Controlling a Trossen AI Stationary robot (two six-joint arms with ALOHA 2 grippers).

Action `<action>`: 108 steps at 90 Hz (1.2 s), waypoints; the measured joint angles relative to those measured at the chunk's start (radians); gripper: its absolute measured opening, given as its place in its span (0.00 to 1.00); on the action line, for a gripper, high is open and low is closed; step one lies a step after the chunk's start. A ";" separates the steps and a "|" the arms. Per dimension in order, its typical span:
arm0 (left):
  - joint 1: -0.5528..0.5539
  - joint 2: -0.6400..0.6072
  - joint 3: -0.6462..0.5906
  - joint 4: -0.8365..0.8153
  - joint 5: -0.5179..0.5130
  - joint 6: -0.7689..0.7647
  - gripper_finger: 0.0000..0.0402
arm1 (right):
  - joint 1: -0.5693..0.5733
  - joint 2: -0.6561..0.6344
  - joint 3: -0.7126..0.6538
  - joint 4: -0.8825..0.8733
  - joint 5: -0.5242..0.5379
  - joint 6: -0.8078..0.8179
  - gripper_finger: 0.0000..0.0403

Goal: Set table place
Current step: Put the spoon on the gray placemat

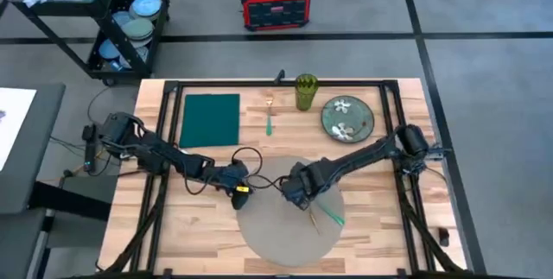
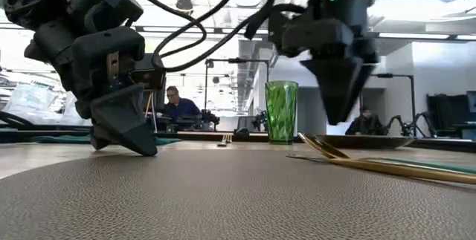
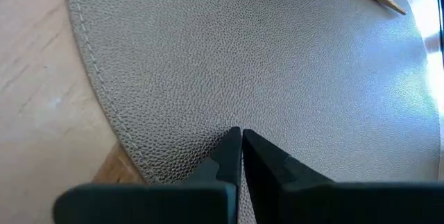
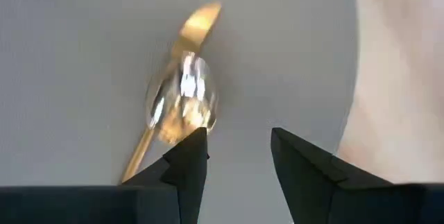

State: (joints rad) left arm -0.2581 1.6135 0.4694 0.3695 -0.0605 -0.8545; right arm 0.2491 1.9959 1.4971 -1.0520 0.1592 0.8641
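The round grey placemat (image 1: 276, 236) lies flat on the wooden table (image 1: 380, 227), at the middle of its near half. A gold spoon (image 4: 184, 96) and another gold utensil with a green handle (image 1: 327, 216) lie on the mat's right part. My left gripper (image 1: 243, 184) is shut, with its tips at the mat's far left edge. My right gripper (image 1: 298, 197) hovers open above the mat, pointing down, just beside the spoon's bowl and touching nothing. My left gripper rests its shut fingertips (image 3: 236, 141) on the placemat's top surface (image 3: 243, 116), just inside the stitched far left rim. The fingers slant down from the table's left side. The mat lies flat on the table under them.
Along the table's far side stand a dark green napkin (image 1: 210, 118), a green-handled fork (image 1: 270, 120), a green ribbed glass (image 1: 306, 91) and a floral plate (image 1: 347, 117). Black rails (image 1: 285, 81) frame the table. A dark shelf cart (image 1: 121, 28) stands beyond the far left corner.
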 joint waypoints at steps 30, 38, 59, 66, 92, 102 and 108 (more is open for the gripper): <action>0.001 0.000 0.000 0.002 -0.024 -0.037 0.00 | -0.067 0.002 0.000 0.085 -0.084 -0.208 0.37; 0.001 0.000 0.000 0.003 -0.025 -0.037 0.00 | -0.064 0.002 0.000 0.085 -0.085 -0.241 0.37; 0.001 0.000 0.001 0.004 -0.029 -0.055 0.00 | -0.045 0.004 0.000 0.100 -0.112 -0.410 0.37; 0.001 0.000 0.001 0.004 -0.031 -0.063 0.00 | -0.039 0.004 0.000 0.104 -0.113 -0.440 0.37; 0.001 0.000 0.001 0.003 -0.071 -0.089 0.00 | -0.056 0.004 0.000 0.087 -0.111 -0.558 0.37; 0.001 0.000 0.001 0.003 -0.082 -0.089 0.00 | -0.066 0.005 0.000 0.079 -0.127 -0.623 0.37; 0.001 0.000 0.000 0.003 -0.093 -0.089 0.00 | -0.074 0.005 -0.004 0.074 -0.150 -0.656 0.37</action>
State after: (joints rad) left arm -0.2569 1.6135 0.4698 0.3730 -0.1534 -0.9440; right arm 0.1746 2.0006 1.4933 -0.9784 0.0087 0.2078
